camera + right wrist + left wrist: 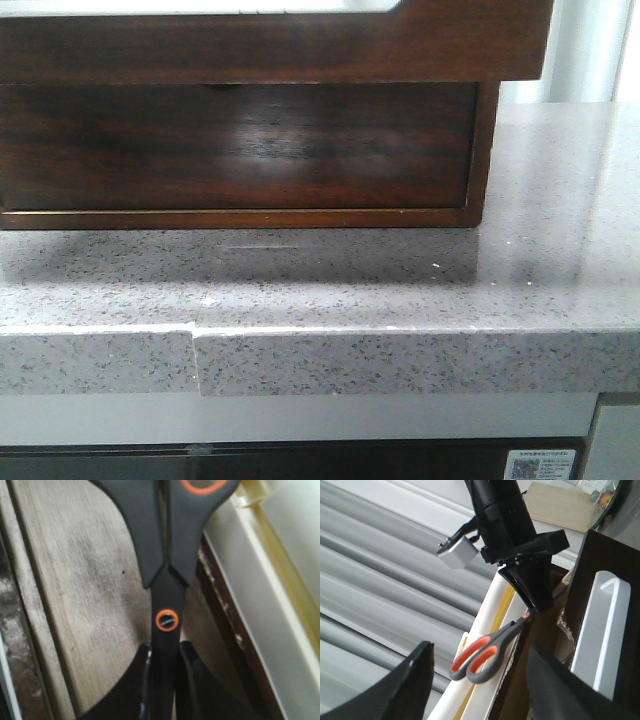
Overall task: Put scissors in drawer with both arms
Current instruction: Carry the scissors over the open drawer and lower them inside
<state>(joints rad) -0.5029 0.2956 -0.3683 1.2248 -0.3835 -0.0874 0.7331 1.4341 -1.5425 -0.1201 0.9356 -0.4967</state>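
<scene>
Two right fingers [131, 690] pinch the scissors [167, 555] by the blades; left fingers [395, 690] spread empty; no writing legible.

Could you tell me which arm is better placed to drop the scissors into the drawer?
Right: its gripper pinches the scissors by the blades; the left gripper is open and empty.

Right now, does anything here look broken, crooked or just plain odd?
Two things. The counter's front edge has a crack or seam with one side sitting slightly lower. And the scissors hang in mid-air, pinched by the blades in the right gripper, handles sticking out over the drawer.
</scene>
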